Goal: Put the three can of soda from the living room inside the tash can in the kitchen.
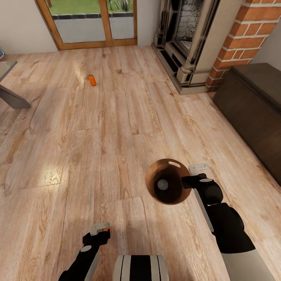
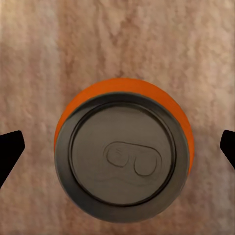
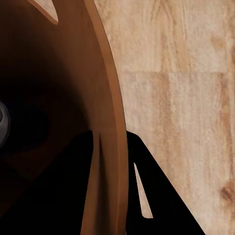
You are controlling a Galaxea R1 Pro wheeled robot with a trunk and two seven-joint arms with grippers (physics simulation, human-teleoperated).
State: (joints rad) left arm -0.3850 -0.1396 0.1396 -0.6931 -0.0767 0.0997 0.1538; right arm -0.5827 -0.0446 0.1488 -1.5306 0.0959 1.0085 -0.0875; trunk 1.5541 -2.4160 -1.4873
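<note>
The tash can hangs tilted above the plank floor, its coppery inside facing me. My right gripper is shut on its rim, one finger inside the wall and one outside. One can of soda lies at the bin's bottom, showing its grey top. A second orange can stands upright on the floor straight below my left gripper, which is open, its fingertips wide of the can and not touching it. A third can stands far off near the glass doors.
This is the living room. Wood-framed glass doors are at the back, a brick fireplace at the back right, a dark wooden cabinet along the right, and a coffee table leg at the left edge.
</note>
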